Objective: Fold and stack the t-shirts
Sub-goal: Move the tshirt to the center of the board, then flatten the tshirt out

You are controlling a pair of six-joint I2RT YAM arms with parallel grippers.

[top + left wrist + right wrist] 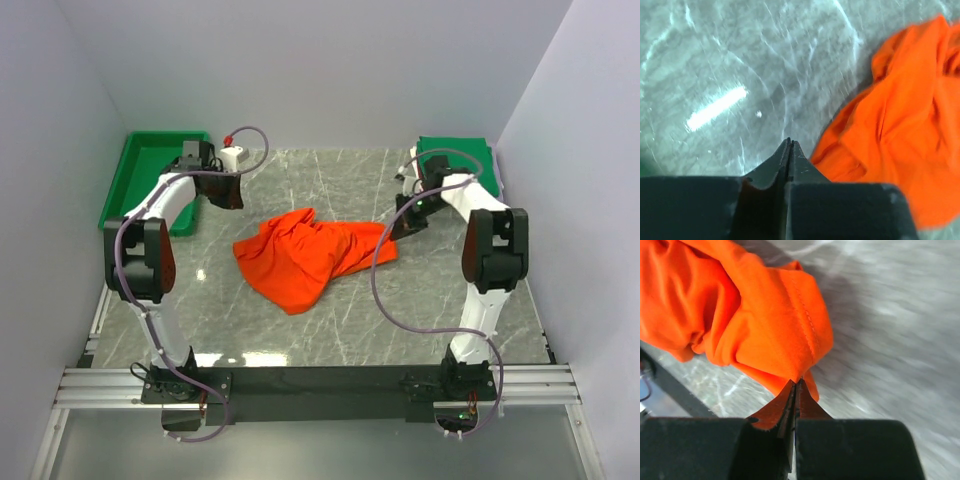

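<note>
Orange-red tee (310, 255) lies crumpled in a loose heap at the middle of the marble table (450, 300). A green tray (150, 160) sits at the far left corner. A green folded shirt (478, 158) lies at the far right corner, well apart from the heap. The right gripper (796, 382) is at the tee's right edge, its jaws pressed together with a hemmed fold of the cloth pinched at their tips. The left gripper (790, 145) is fully closed on nothing, over bare table near the heap's far left side, between heap and tray.
</note>
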